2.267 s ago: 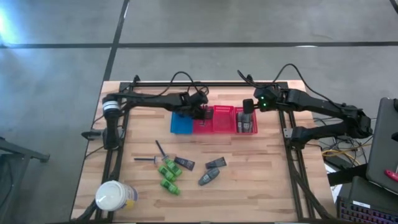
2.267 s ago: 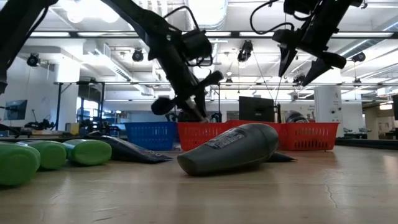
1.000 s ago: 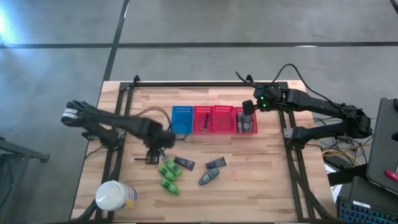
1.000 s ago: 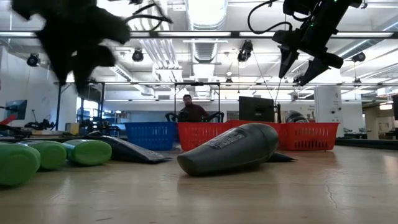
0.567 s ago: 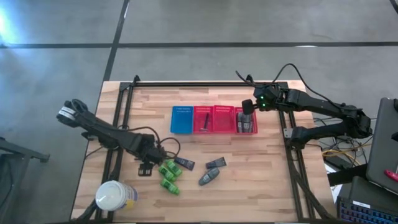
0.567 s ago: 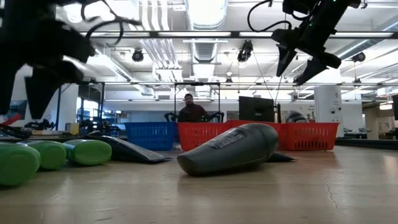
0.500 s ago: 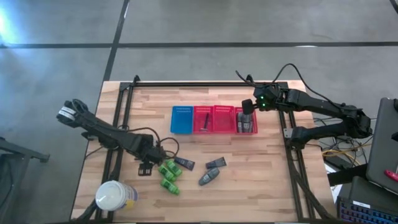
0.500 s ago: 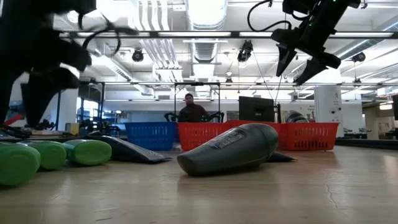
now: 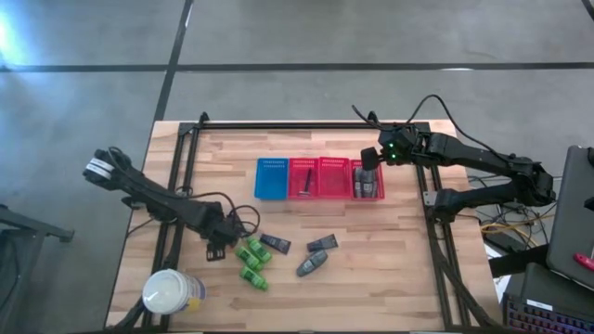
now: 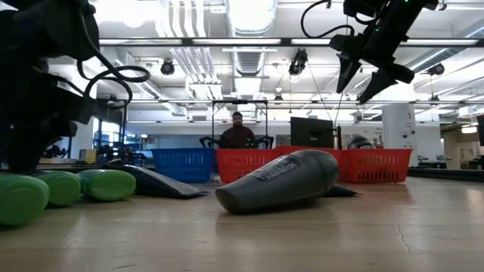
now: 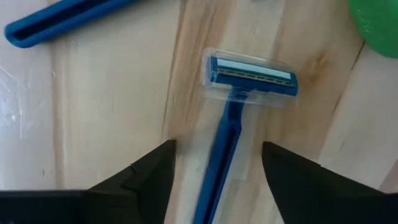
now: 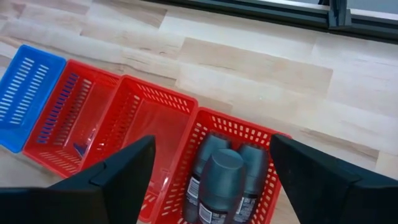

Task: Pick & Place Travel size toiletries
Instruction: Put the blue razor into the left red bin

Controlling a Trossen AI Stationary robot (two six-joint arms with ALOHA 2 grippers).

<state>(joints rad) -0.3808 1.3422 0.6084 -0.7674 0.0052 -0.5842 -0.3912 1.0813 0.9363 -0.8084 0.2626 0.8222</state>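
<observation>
Lying nearest the table's (image 9: 390,278) front edge, left of the green bottles: large white jar (image 9: 172,292). Green bottles (image 9: 251,263), the landmark: clustered on bare wood, well forward of the baskets. Just right of the bottles: dark tube (image 9: 276,244), second dark tube (image 9: 322,243), grey oval container (image 9: 311,264), all loose on the table. Just left of the bottles: left gripper (image 9: 217,249), low over a blue razor (image 11: 233,118); fingers (image 11: 140,177) spread apart on either side of the razor handle, not gripping it. A second blue handle (image 11: 62,18) lies beside that razor. Behind the bottles: blue basket (image 9: 272,178), then three red baskets (image 9: 320,178) in a row. The rightmost red basket (image 12: 249,174) holds grey containers (image 12: 221,177). Right gripper (image 9: 369,167): above that basket, fingers (image 12: 118,180) parted, holding nothing. Beyond the table: a person (image 10: 237,132) in the room.
</observation>
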